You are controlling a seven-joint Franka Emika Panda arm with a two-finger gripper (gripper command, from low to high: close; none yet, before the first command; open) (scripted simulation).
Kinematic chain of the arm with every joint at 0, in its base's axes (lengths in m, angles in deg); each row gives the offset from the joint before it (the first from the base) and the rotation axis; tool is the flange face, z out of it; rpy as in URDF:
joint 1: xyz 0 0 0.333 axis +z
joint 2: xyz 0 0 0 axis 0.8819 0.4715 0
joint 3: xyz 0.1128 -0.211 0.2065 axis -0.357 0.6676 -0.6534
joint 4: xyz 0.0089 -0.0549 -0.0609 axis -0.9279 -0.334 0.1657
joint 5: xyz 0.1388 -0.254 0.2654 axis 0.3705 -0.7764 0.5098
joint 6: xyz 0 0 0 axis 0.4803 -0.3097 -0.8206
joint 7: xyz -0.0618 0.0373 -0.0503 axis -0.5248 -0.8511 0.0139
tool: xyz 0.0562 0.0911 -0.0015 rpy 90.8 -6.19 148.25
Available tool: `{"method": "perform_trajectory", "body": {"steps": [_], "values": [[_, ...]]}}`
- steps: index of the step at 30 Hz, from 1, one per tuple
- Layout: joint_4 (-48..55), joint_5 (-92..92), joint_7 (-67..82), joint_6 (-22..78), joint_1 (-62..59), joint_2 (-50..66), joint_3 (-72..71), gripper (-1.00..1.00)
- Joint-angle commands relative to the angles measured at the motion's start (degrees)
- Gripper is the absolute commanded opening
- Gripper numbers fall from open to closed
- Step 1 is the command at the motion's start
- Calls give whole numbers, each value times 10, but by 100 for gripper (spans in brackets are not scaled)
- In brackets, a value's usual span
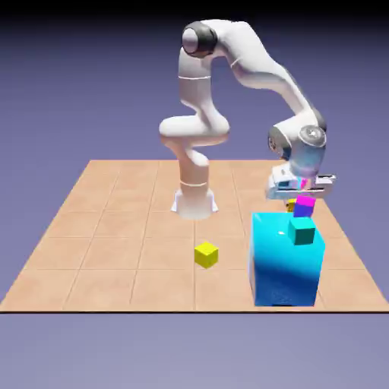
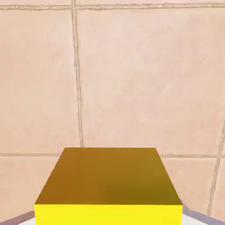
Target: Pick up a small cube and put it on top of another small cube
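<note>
pincer point(image 1: 295, 199): mine, clamped on orange cube point(image 2: 108, 184), which sits between my tips | handling: looks light, rigid, slick-faced; flat opposite sides are the hold | beyond: tiled table point(image 2: 145, 79)

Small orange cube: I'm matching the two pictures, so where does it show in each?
Exterior view: the small orange cube peeks out right of middle, under the gripper, beside the small magenta-topped cube.
Hand view: it fills the bottom middle, large.
Shared landmark: the tan tiled table, seen close behind the cube.
</note>
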Motion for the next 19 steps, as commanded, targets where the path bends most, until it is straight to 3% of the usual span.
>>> {"method": "perform_trajectory", "body": {"steps": [1, 11, 16, 17, 19], "values": [[20, 3, -26, 18, -13, -4, -15, -100], [157, -21, -199, 123, -172, -63, -61, -100], [86, -36, -211, 14, -159, -19, -79, -100], [86, -36, -211, 14, -159, -19, -79, 100], [102, -32, -208, 39, -162, -29, -75, 100]]}}
